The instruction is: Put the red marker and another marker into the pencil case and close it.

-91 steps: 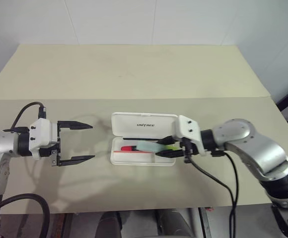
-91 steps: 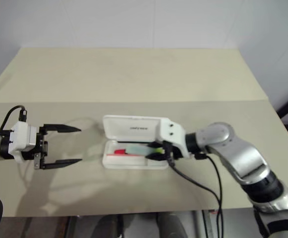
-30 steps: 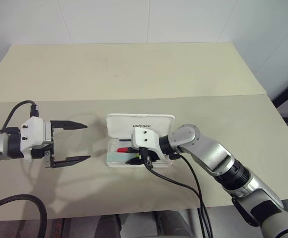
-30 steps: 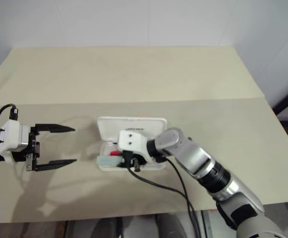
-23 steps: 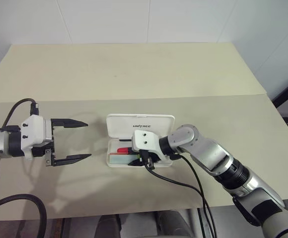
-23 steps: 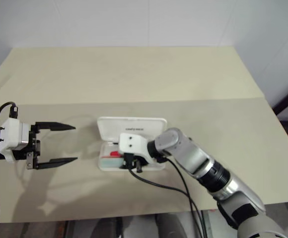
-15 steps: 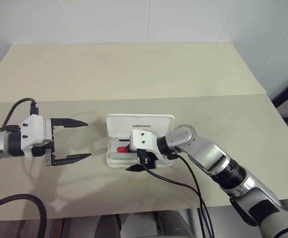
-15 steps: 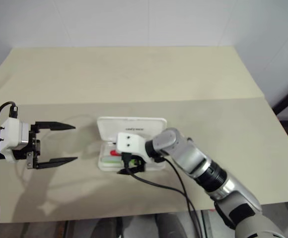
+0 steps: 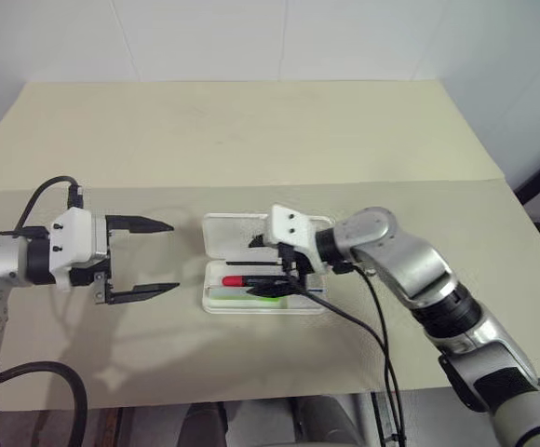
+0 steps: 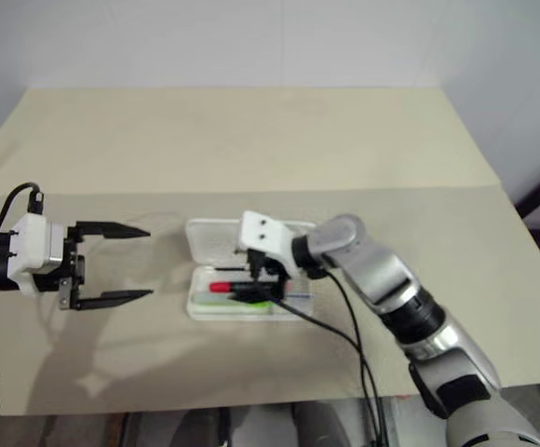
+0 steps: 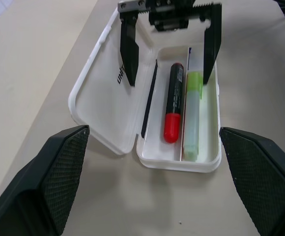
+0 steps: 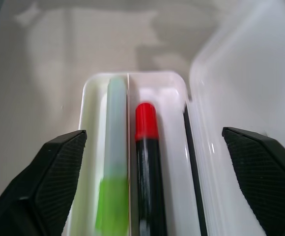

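Observation:
The white pencil case [image 9: 223, 235] lies open at the table's middle, lid folded back flat. In its tray the red marker [image 9: 237, 280] and the other marker, a mint highlighter with a lime cap [image 11: 192, 118], lie side by side. My right gripper [image 9: 263, 268] hovers open just above the tray, its fingers straddling both markers and holding nothing. The right wrist view looks down on the red marker [image 12: 146, 162] and the highlighter [image 12: 115, 172] between those fingers. My left gripper [image 9: 172, 257] stands open and empty to the left of the case, pointing at it.
A black cable [image 9: 344, 326] runs from my right wrist across the table in front of the case and over the front edge. A seam [image 9: 112, 188] crosses the beige tabletop behind the case.
My right gripper was shut low in the tray on the highlighter; it has opened, left the highlighter in the tray, and risen back toward the right. The left gripper has stayed put.

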Motion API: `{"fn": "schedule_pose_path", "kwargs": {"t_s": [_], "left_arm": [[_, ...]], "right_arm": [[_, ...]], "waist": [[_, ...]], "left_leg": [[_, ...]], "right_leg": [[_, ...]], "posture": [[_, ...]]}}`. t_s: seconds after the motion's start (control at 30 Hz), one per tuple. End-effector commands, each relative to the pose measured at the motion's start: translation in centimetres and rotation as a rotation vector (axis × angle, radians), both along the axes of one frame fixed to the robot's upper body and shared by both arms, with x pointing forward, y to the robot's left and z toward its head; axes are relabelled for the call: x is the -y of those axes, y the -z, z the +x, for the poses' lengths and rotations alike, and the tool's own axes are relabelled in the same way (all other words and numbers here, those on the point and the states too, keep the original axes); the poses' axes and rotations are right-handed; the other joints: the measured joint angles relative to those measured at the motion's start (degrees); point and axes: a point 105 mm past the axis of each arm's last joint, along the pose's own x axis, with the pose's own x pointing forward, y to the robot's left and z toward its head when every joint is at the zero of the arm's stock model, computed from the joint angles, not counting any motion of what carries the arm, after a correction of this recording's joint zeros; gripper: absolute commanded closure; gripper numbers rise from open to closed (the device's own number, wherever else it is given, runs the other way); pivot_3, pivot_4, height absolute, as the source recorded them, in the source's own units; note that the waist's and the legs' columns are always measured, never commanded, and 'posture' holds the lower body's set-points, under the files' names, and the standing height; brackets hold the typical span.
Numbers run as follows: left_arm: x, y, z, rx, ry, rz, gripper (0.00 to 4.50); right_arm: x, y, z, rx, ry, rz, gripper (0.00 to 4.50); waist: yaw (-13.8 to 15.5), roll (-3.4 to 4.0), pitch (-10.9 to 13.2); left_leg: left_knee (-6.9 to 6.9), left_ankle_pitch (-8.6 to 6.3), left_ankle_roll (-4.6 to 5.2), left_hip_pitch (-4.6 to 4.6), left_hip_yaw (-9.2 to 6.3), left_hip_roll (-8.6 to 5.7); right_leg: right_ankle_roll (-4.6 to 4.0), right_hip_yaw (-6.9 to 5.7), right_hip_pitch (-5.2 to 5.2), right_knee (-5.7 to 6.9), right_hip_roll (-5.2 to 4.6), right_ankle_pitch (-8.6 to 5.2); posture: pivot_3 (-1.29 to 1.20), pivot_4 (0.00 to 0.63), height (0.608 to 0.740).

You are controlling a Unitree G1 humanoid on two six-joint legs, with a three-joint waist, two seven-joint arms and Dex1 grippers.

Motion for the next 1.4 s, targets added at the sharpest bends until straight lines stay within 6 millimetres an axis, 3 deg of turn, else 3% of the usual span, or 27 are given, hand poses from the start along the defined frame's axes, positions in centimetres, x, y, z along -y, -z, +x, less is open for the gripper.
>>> {"fn": "schedule_pose_path", "kwargs": {"t_s": [0.03,0.37,0.6,0.9,1.4], "left_arm": [[0.5,-0.3,0.3,0.020,0.027,-0.008,0.00],[2.2,0.2,1.4,0.014,0.111,-0.035,0.00],[3.5,0.4,2.2,0.017,0.165,-0.055,0.00],[4.6,0.2,2.8,0.031,0.215,-0.066,0.00],[4.6,0.1,2.8,0.042,0.203,-0.073,0.00]], "right_arm": [[2.1,-1.1,-1.0,-0.026,0.024,0.026,0.02],[9.0,-2.0,-2.6,-0.230,0.314,0.061,0.02],[13.3,-0.9,-0.5,-0.247,0.698,0.043,0.02],[15.2,1.3,1.3,-0.249,0.971,0.033,0.02],[17.2,3.2,2.5,-0.207,1.099,-0.040,0.02]], "waist": [[0.0,0.00,0.0],[0.0,-0.01,0.0],[0.1,-0.02,0.0],[0.1,-0.02,0.0],[0.1,-0.02,0.0]], "left_leg": [[0.00,0.00,0.00,0.00,0.00,0.00],[0.02,0.00,0.00,0.01,-0.01,0.00],[0.12,0.00,0.01,0.00,0.00,-0.01],[0.09,0.01,0.01,0.00,0.00,-0.02],[0.09,0.01,0.02,-0.02,-0.01,-0.02]], "right_leg": [[0.00,0.00,0.00,0.00,0.00,0.00],[0.02,0.02,0.02,0.00,0.01,0.01],[0.08,0.07,0.05,0.00,0.01,0.04],[0.10,0.07,0.05,-0.02,0.02,0.05],[0.11,0.07,0.05,-0.03,0.02,0.06]], "posture": [[0.00,0.150,0.740],[0.00,0.150,0.740],[0.00,0.150,0.740],[0.00,0.150,0.740],[0.00,0.150,0.740]]}}
